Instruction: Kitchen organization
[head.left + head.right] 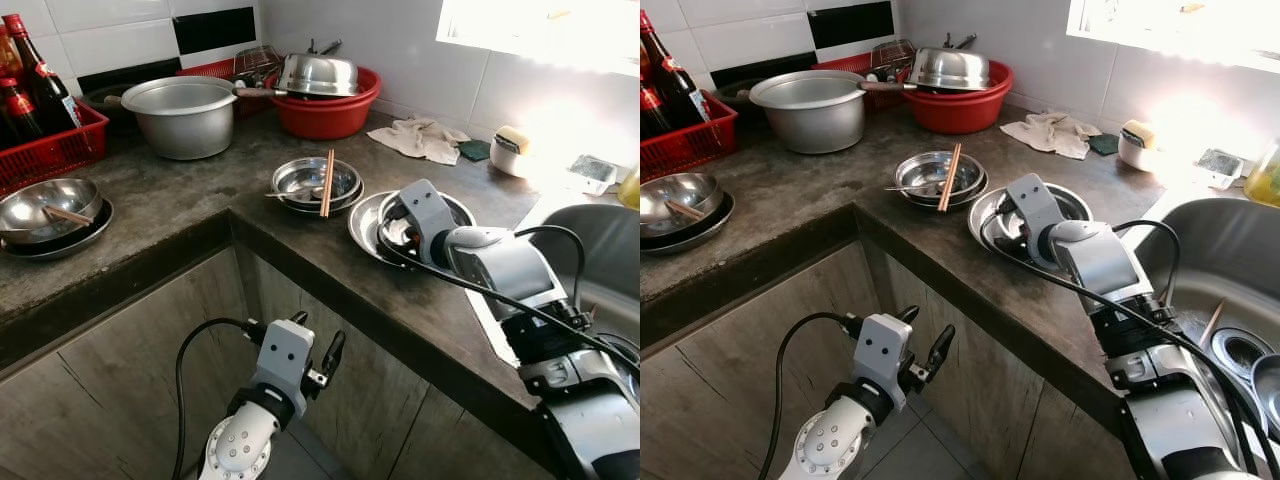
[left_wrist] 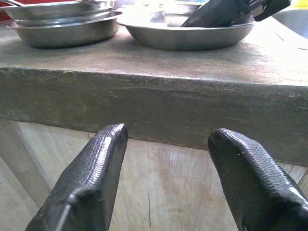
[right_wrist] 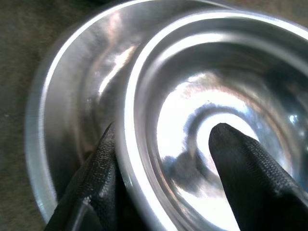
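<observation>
On the dark counter near the sink lies a wide steel plate [image 1: 362,225] with a smaller steel bowl [image 3: 216,96] in it. My right gripper [image 3: 163,139] reaches down into them, open. One finger [image 3: 91,178] is outside the bowl's rim and the other is inside the bowl. Just to the left stands another stack of steel bowls [image 1: 300,180] with a pair of chopsticks [image 1: 327,183] and a spoon across it. My left gripper [image 1: 318,335] hangs open below the counter edge, in front of the cabinet, holding nothing.
At the left sits a steel bowl stack [image 1: 45,205] beside a red crate [image 1: 55,150] of bottles. Behind are a large aluminium pot [image 1: 185,115], a red basin [image 1: 330,110] with a steel lid, and a cloth [image 1: 425,138]. The sink [image 1: 1230,270] is at the right.
</observation>
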Robot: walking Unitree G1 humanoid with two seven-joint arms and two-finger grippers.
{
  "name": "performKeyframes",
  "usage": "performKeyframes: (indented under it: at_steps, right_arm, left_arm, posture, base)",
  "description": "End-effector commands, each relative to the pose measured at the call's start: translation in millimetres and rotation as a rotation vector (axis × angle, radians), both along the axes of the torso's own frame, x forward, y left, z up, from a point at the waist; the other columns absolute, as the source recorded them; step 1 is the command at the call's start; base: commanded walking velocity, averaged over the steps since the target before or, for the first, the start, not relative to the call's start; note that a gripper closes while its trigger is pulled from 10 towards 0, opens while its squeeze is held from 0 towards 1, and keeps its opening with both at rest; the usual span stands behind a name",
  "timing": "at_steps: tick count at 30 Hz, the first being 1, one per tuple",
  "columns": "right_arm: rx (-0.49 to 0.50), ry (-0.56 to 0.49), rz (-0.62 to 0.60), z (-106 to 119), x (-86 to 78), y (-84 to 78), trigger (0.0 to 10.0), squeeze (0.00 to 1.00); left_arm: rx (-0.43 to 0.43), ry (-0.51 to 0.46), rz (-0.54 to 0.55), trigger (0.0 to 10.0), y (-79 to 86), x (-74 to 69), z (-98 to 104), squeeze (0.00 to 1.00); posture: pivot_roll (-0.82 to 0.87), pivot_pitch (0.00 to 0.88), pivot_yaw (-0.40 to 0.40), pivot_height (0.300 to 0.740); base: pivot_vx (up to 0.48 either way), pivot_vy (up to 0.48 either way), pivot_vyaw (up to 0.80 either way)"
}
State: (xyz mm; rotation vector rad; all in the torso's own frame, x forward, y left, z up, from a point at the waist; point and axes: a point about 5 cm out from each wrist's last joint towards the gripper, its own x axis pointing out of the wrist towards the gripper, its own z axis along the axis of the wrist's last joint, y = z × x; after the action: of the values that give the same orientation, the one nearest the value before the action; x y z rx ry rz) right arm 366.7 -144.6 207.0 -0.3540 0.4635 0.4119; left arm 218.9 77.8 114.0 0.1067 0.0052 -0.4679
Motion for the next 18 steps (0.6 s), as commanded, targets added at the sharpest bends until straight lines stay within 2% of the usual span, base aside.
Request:
performKeyframes:
  at_steps: [1, 2, 3, 4, 13, 18]
  right_arm:
    - [-0.023, -0.006, 0.002, 1.4, 1.3, -0.4, 10.0, 0.0]
    - [-0.025, -0.008, 0.0, 1.3, 1.9, -0.3, 10.0, 0.0]
    - [-0.025, -0.012, -0.002, 1.2, 2.7, -0.1, 4.2, 0.0]
    - [-0.027, -0.014, 0.0, 1.1, 3.0, 0.1, 0.0, 0.0]
    - [-0.019, -0.044, -0.002, 3.6, 4.6, 1.5, 0.0, 0.0]
    - [0.014, -0.105, -0.014, 7.8, 6.3, 4.4, 0.0, 0.0]
  left_arm:
    - [-0.003, -0.007, 0.001, 10.0, -0.9, -0.2, 2.7, 0.0]
    - [-0.003, -0.008, 0.001, 10.0, -0.9, -0.2, 2.8, 0.0]
    - [-0.003, -0.009, 0.001, 10.0, -1.1, -0.1, 2.9, 0.0]
    - [-0.002, -0.008, 0.002, 10.0, -1.1, 0.1, 2.8, 0.0]
    - [-0.001, -0.008, 0.005, 10.0, -1.1, 0.5, 2.9, 0.0]
    - [0.0, -0.008, 0.007, 10.0, -0.8, 1.0, 2.9, 0.0]
  posture:
    - [0.12, 0.027, -0.043, 0.74]
    - [0.12, 0.027, -0.044, 0.74]
    - [0.12, 0.029, -0.043, 0.74]
    - [0.12, 0.029, -0.043, 0.74]
    - [0.13, 0.029, -0.044, 0.74]
    - [0.13, 0.027, -0.045, 0.74]
  base:
    - [0.0, 0.0, 0.0]
    - [0.0, 0.0, 0.0]
    - [0.0, 0.0, 0.0]
    - [0.0, 0.0, 0.0]
    - [0.0, 0.0, 0.0]
    - [0.0, 0.0, 0.0]
